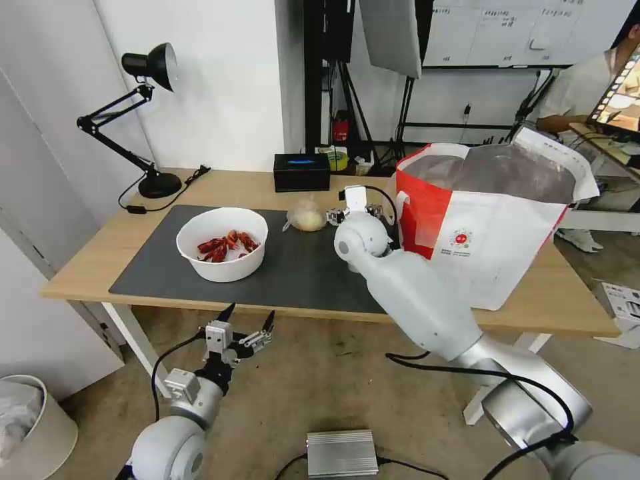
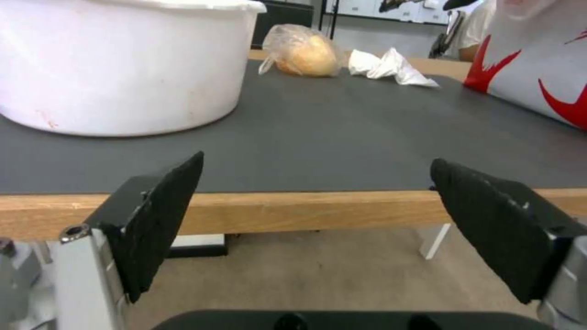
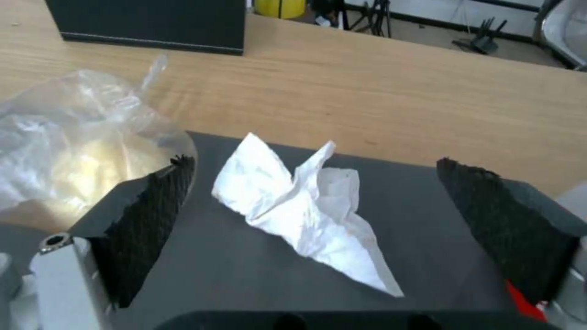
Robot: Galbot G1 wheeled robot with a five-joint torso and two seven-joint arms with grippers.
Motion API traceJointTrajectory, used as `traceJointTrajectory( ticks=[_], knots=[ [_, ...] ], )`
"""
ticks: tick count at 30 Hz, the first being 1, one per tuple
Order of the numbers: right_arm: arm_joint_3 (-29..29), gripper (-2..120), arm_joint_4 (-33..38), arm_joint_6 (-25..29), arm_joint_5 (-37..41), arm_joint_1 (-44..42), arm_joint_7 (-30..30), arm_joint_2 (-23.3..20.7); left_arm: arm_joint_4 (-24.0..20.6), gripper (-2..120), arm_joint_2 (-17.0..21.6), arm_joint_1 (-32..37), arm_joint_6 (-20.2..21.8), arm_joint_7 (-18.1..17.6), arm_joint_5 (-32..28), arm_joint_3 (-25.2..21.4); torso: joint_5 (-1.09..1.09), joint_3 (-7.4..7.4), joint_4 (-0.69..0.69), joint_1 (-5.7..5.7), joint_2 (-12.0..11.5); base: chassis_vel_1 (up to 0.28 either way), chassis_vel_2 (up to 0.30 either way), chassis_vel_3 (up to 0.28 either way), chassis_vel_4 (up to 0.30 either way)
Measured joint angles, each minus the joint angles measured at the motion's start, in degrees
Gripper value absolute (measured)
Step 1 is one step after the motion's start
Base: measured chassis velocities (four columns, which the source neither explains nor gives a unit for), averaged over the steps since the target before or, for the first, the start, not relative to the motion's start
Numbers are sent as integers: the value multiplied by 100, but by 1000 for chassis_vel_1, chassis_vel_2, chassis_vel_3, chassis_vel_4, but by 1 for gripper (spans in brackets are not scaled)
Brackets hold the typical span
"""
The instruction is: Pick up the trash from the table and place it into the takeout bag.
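Tissue: the crumpled white tissue (image 3: 306, 215) lies on the dark grey mat (image 1: 293, 267) near its far edge, just beside the knotted clear bag (image 1: 307, 217) with its yellowish lump. I judge it feather-light, soft and easily crushed; it should compress to nothing, so I would pinch across its bunched middle ridge, not the thin trailing corner.

Right pincer: my right pincer (image 3: 312, 201) hangs over the tissue with both pads spread wide, one on either side, touching nothing and holding nothing. One pad sits close against the clear bag, so I reckon a careless close could snag that film.

Left pincer: my left pincer (image 1: 245, 327) is parked below the near edge of the worktop (image 1: 100, 253), pads apart and empty.

Bowl: the white round bowl (image 1: 222, 243) of red crayfish shells sits on the mat toward my left. I expect it to be stiff and heavier, and liable to spill if tipped.

Takeout bag: the takeout bag (image 1: 493, 233) stands open on the worktop to my right, near the tissue, with its foil lining showing.
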Motion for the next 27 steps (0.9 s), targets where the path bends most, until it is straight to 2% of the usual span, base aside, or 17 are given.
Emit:
traceJointTrajectory(
  ticks=[16, 27],
  knots=[
    [105, 100, -798, -124, 22, 348, -158, 366, 28, 100, 98, -112, -80, -53, -13, 70, 0, 0, 0, 0, 0, 0, 0, 0, 0],
    [160, 100, -1140, -149, 107, 460, -290, 425, -33, 100, 135, -201, -80, -72, -139, 42, 0, 0, 0, 0, 0, 0, 0, 0, 0]
  ],
)
